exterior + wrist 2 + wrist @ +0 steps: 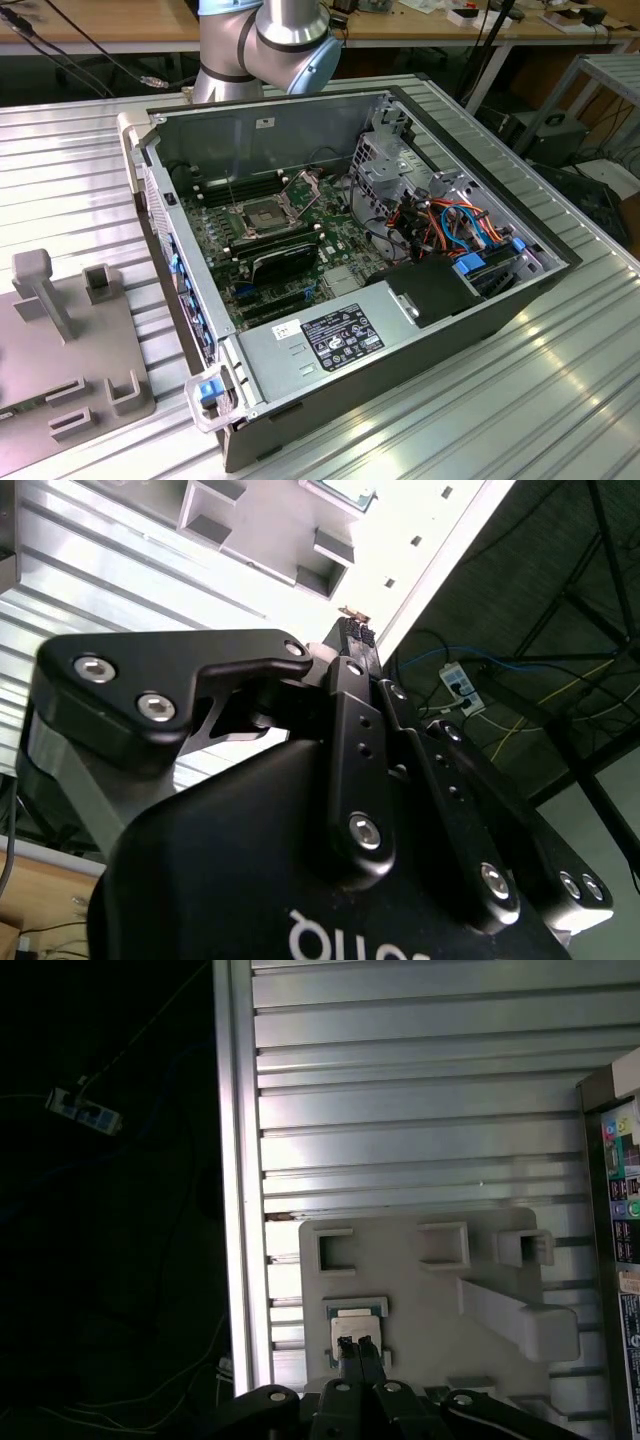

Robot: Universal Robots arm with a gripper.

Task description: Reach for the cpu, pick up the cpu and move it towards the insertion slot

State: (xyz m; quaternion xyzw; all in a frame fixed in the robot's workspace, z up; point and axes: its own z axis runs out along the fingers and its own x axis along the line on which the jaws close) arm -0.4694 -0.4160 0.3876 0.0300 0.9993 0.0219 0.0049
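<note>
Locating the cpu (355,1314): one flat square chip with a pale metallic top and a green rim. It lies in a shallow pocket of the fixture plate, close to the plate edge nearest the table's edge rail.
Gripper (355,1344): black, made of bolted link plates. In the first wrist view its two fingers (345,1348) taper to ridged tips, and the tips sit over the cpu's near edge. They do not touch the cpu.
Gripper state: the fingers are closed against each other in both wrist views, with nothing between them.
Fixture plate (430,1290): one grey, matte, moulded plate. It carries raised open-sided brackets and one long upright post.
Table (400,1110): one surface of ribbed aluminium with parallel grooves and a bright rail along its edge.
Computer case (250,135): one open grey sheet-metal box lying on the table beside the plate.
Insertion slot (262,213): one square socket with a silver metal frame around a dark centre. It sits on the green board inside the case, well apart from the plate.
Arm (265,40): one arm with rounded silver-grey joints, standing at the table's far edge in the exterior view.
</note>
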